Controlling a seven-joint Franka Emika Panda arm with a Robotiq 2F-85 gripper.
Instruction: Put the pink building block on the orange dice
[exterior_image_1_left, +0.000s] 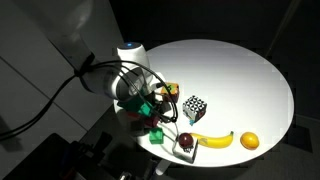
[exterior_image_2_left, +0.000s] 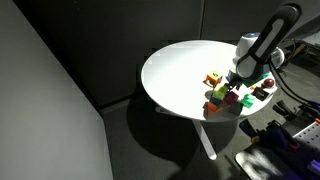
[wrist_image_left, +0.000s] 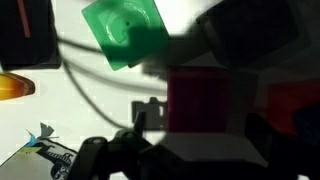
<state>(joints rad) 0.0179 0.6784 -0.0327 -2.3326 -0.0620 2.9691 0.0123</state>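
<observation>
In an exterior view the claw (exterior_image_1_left: 143, 103) sits low at left-centre of the white counter (exterior_image_1_left: 250, 80), over a cluster of blocks. It is fully open. The dice (exterior_image_1_left: 171, 92) is just right of the claw, with a chequered cube (exterior_image_1_left: 194, 108) further right and a banana (exterior_image_1_left: 212, 140) lower centre.

In an exterior view the arm (exterior_image_2_left: 265, 35) enters from the upper right, claw down over the cluster near the counter's right edge.

In the wrist view the pink block (wrist_image_left: 205, 100) is centre frame and blurred, with dark claw parts around it. A green block (wrist_image_left: 125, 32) lies to its upper left, apart.

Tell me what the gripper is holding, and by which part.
The gripper is holding nothing; it is open above the pink building block.
</observation>
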